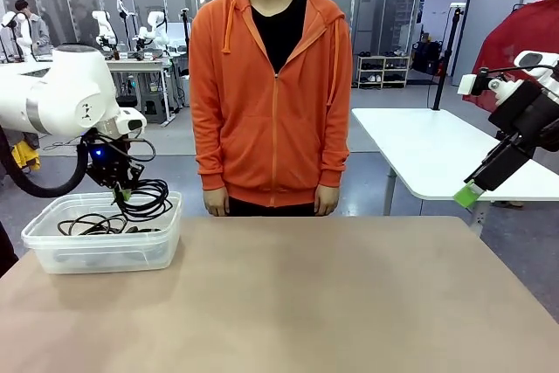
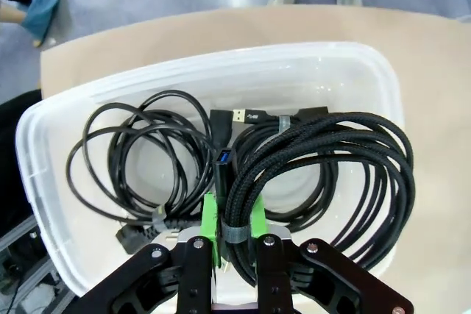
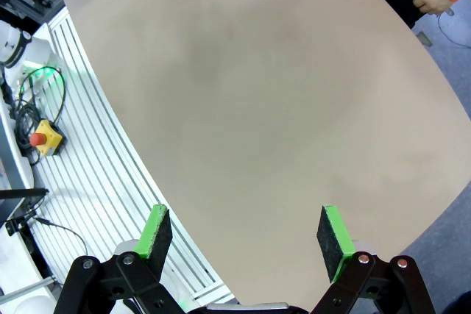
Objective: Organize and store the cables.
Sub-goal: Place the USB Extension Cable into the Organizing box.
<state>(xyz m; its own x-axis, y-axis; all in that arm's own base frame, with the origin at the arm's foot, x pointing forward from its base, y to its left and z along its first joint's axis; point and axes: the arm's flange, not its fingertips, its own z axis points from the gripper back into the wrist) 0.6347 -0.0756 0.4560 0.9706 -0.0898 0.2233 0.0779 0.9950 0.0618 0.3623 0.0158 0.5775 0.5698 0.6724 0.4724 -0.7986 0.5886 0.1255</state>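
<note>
My left gripper (image 1: 125,191) (image 2: 234,226) hangs over a clear plastic bin (image 1: 52,255) (image 2: 353,64) at the table's left, shut on a braided black cable coil (image 2: 331,182) (image 1: 148,200) at its grey band. That coil hangs partly above the bin's rim. Inside the bin lies a thinner black cable coil (image 2: 125,159) (image 1: 87,226) with a plug, and a USB connector (image 2: 239,116) shows between the two. My right gripper (image 1: 468,194) (image 3: 245,234) is raised off the table's right side, open, with nothing between its green pads (image 3: 156,229).
A person in an orange hoodie (image 1: 271,85) stands at the far edge, hands (image 1: 325,203) down by the table. The brown tabletop (image 1: 306,294) (image 3: 257,108) stretches right of the bin. A white table (image 1: 437,150) stands behind on the right.
</note>
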